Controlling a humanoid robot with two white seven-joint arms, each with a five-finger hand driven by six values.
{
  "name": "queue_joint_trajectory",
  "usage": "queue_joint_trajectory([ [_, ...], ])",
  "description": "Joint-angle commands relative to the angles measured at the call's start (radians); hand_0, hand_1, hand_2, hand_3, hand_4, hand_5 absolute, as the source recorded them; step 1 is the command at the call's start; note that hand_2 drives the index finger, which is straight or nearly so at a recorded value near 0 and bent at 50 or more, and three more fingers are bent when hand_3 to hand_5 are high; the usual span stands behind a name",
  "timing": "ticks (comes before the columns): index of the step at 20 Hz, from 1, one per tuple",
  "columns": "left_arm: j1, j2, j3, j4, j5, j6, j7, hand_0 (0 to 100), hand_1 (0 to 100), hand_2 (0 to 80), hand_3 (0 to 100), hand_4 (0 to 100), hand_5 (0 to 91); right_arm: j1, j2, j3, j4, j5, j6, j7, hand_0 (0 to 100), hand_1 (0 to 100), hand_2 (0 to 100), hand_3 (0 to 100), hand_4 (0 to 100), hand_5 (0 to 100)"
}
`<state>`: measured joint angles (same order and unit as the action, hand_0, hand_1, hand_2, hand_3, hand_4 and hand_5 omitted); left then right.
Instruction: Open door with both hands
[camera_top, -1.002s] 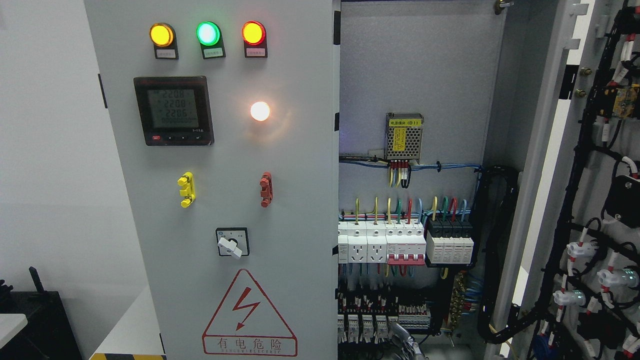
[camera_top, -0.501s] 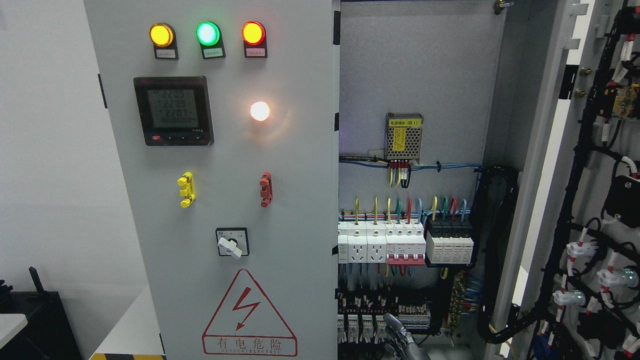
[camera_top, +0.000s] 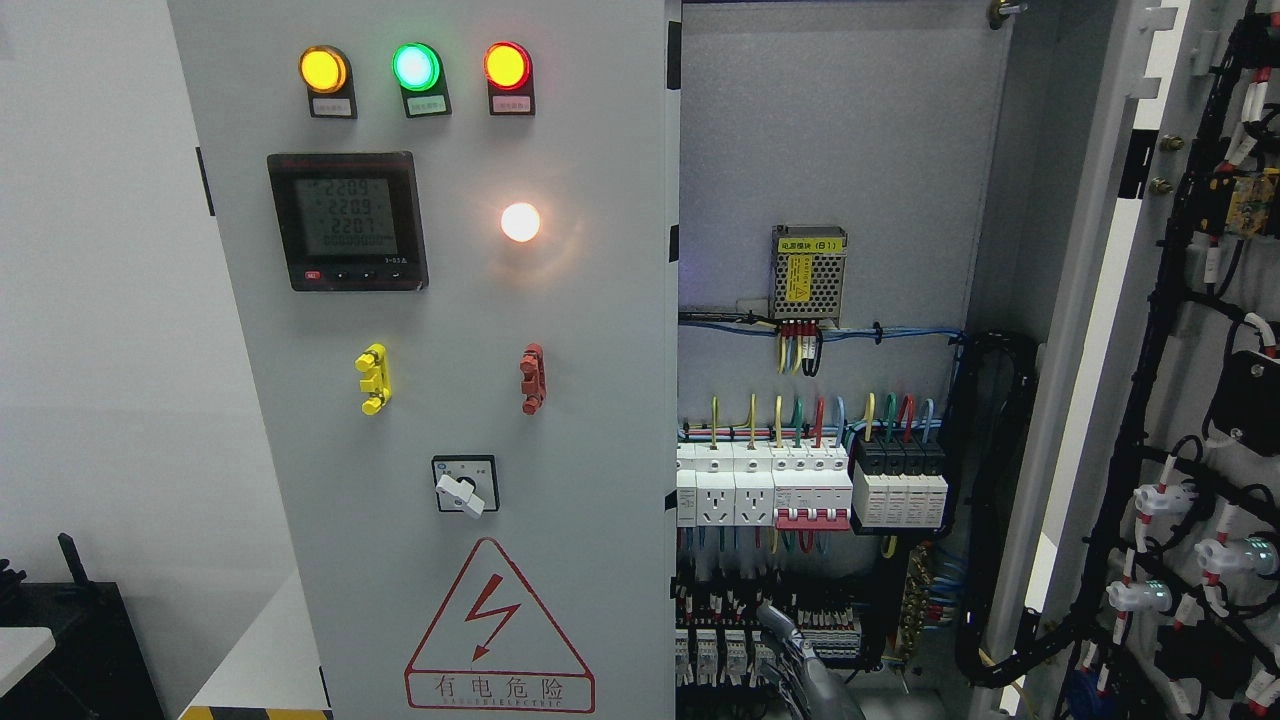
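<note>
One metallic hand (camera_top: 800, 660) (jointed), matte grey left door (camera_top: 450, 400), triangular warning sign (camera_top: 498, 627).

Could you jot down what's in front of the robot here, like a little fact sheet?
Cabinet: grey electrical cabinet
Left door: shut, with four lamps, meter, rotary switch, warning sign
Right door: swung wide open, wiring on its inside
Interior: breakers, coloured wires, power supply
Robot hand: a hand at bottom edge, touching neither door; side unclear

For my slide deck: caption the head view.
Electrical cabinet with right door swung open, left door closed, a robot hand rising at the bottom edge.
</note>
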<state>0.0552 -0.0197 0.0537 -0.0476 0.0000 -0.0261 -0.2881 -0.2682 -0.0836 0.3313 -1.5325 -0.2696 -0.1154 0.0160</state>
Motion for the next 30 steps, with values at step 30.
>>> queue_joint_trajectory([
  [30, 0.000, -0.014, 0.000, 0.000, -0.009, -0.005, 0.003, 0, 0, 0.0, 0, 4, 0.0, -0.169, -0.004, 0.071, 0.150, -0.045, 0.033, 0.007, 0, 0, 0, 0, 0, 0],
])
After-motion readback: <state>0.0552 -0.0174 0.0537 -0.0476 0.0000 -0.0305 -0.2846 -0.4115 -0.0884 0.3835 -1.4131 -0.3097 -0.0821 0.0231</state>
